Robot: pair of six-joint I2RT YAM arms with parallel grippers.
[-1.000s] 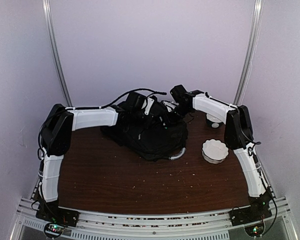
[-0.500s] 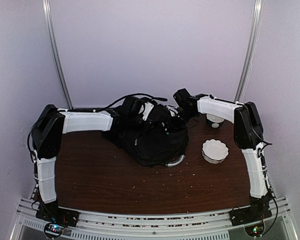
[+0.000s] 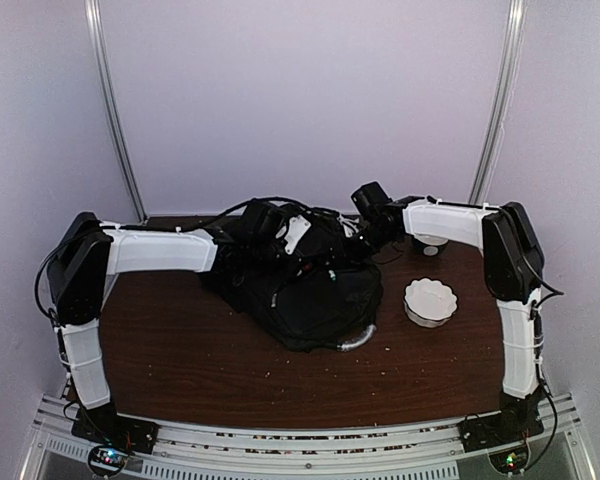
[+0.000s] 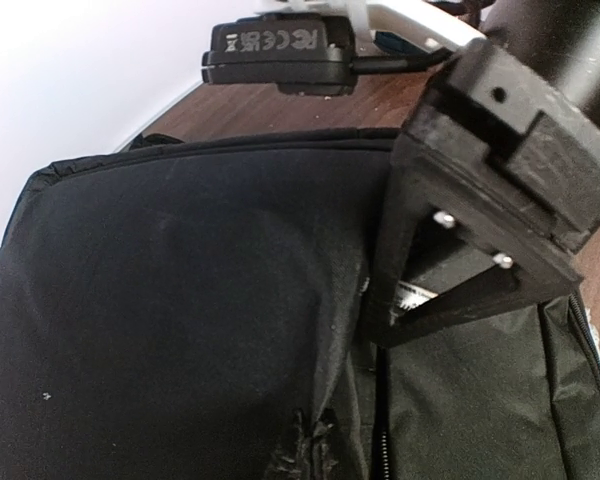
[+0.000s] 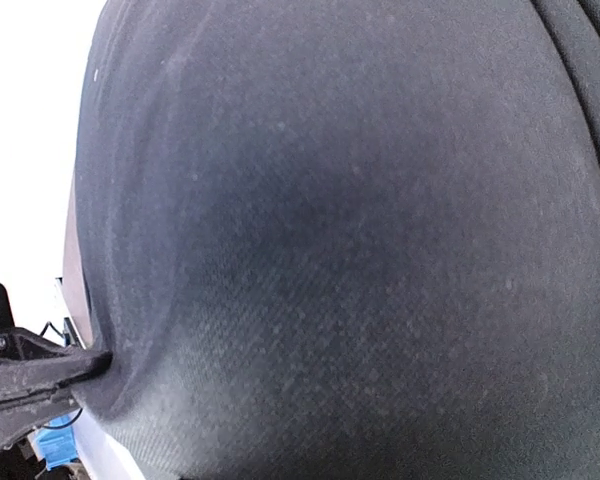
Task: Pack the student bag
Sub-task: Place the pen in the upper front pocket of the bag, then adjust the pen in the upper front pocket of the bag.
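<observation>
From above, the bag [image 3: 310, 290] lies mid-desk [image 3: 210, 370], nearer the far edge. It has slid toward the near edge as both arms drew it that way. In the left wrist view, the left jaws are together, seemingly pinching a fold of the bag. The right wrist view shows mostly fabric, with a jaw tip at lower left, and I cannot tell how the right jaws stand. This looks like positioning, not packing yet.

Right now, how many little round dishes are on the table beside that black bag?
2. A white scalloped bowl sits right of the black bag; a smaller round pot stands farther back, partly under the right arm. The bag may hide more.
</observation>
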